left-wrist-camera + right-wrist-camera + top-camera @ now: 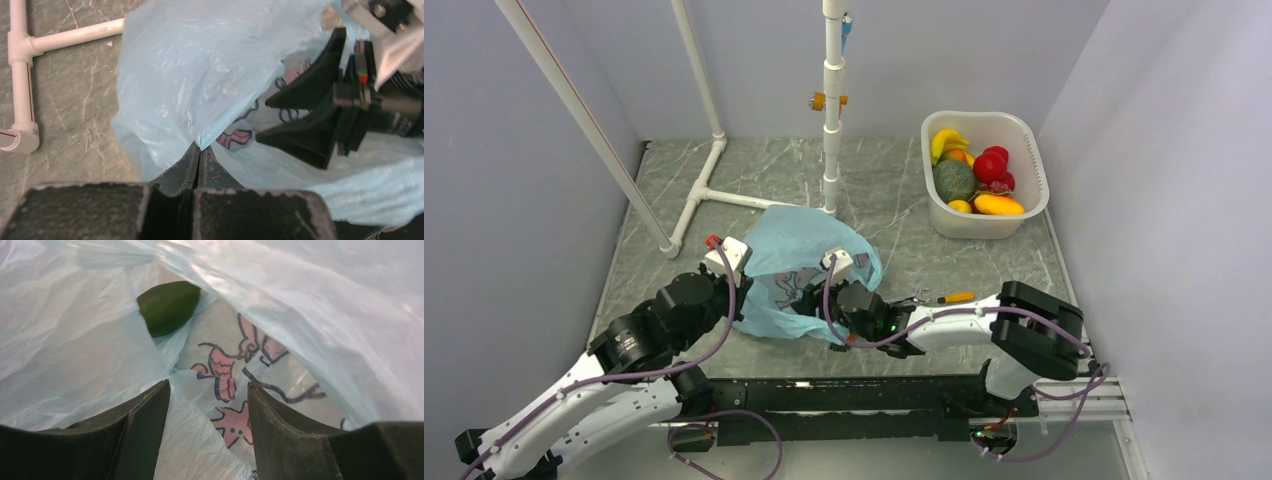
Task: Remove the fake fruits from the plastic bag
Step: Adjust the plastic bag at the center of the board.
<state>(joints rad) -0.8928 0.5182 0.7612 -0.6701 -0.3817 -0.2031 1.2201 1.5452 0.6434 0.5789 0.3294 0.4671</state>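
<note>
The light-blue plastic bag lies crumpled on the table in front of both arms, its pink cartoon print showing. My left gripper is shut on a fold of the bag's edge and holds it up. My right gripper is open and reaches into the bag's mouth, with bag film and print between its fingers. A dark green smooth fruit lies deeper inside the bag, apart from the fingers. The right gripper's open black fingers also show in the left wrist view. No other fruit shows in the bag.
A white tub at the back right holds a banana, a green melon, a red fruit and a mango. A white pipe frame stands behind the bag. A small orange-handled object lies by the right arm.
</note>
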